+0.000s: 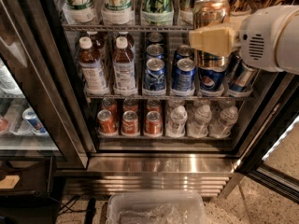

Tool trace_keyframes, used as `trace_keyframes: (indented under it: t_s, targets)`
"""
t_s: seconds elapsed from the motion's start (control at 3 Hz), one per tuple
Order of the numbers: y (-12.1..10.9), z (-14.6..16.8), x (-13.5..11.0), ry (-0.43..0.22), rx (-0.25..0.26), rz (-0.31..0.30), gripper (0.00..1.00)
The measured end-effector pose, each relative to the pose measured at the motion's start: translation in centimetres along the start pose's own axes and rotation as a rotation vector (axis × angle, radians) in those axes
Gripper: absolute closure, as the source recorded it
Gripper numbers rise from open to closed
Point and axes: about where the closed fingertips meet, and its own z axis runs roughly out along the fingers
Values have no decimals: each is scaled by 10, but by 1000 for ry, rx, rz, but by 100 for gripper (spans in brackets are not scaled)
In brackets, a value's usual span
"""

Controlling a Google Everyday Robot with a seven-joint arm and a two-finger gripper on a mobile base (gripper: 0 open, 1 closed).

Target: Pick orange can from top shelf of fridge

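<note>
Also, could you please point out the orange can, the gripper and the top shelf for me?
orange can (211,10): camera view, shiny upper body above the gripper.
gripper (208,38): camera view, cream finger crossing the can's front.
top shelf (126,27): camera view, thin front rail.

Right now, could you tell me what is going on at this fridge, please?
The robot's arm reaches in from the right at the open fridge. Its hand is clamped around the middle of the orange can, which stands in front of the rail of the top shelf, not in its lane, hiding part of the blue cans on the rack below. So the can seems grasped and off the shelf; it is not yet clear of the fridge.
</note>
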Motion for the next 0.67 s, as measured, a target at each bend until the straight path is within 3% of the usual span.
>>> trace_keyframes:
  t_s: [0.33,0.67]
  targets:
    - [26,1,13,32,-66,-28,100]
    - [74,-7,37,66,-153,-56,100]
